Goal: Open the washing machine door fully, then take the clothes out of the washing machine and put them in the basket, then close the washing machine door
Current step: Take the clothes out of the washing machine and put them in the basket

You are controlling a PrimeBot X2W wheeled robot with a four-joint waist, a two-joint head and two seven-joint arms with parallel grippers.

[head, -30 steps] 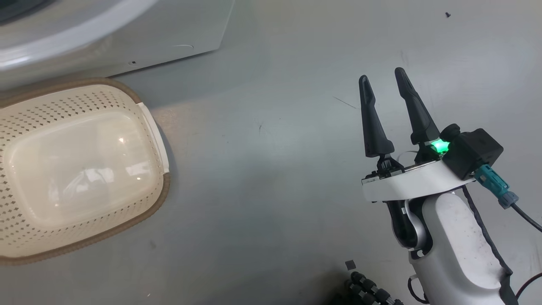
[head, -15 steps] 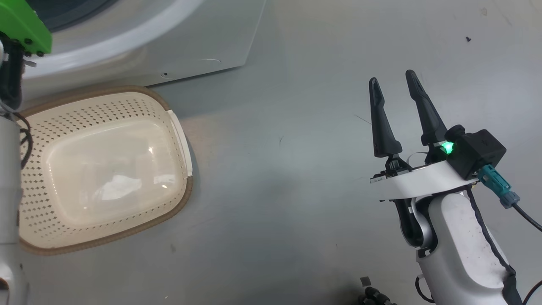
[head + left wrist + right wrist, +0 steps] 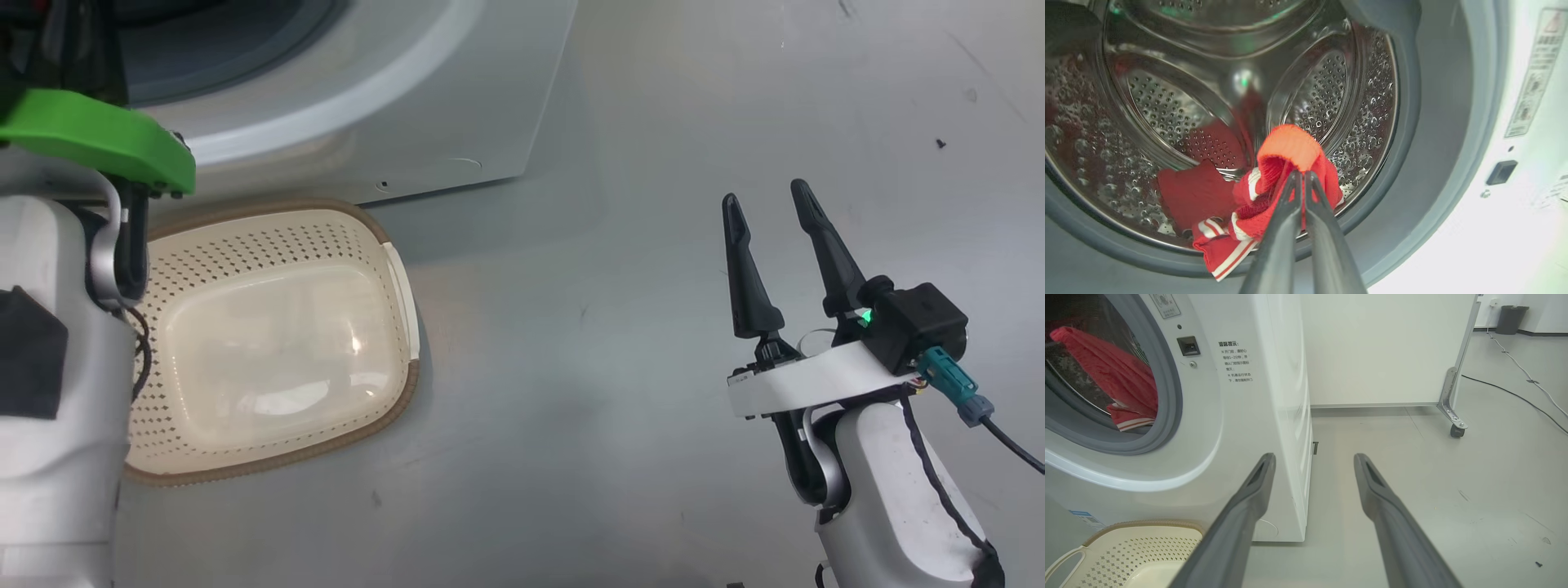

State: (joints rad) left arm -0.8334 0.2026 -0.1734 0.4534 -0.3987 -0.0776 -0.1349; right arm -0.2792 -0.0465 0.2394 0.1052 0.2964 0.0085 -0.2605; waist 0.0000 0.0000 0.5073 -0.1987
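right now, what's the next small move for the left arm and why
Probably draw the left gripper straight back out of the drum: it is shut on a fold of the red jersey, the rest of which lies inside, and the basket sits empty.

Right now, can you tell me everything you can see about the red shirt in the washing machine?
The red shirt is bright red, mesh-like cloth with white striped trim. It is crumpled, not laid flat. The shut left gripper pinches a bunched fold of it between its dark fingers. Part of the shirt lies inside on the holed steel drum, and its striped hem droops over the grey gasket at the lower edge of the opening.
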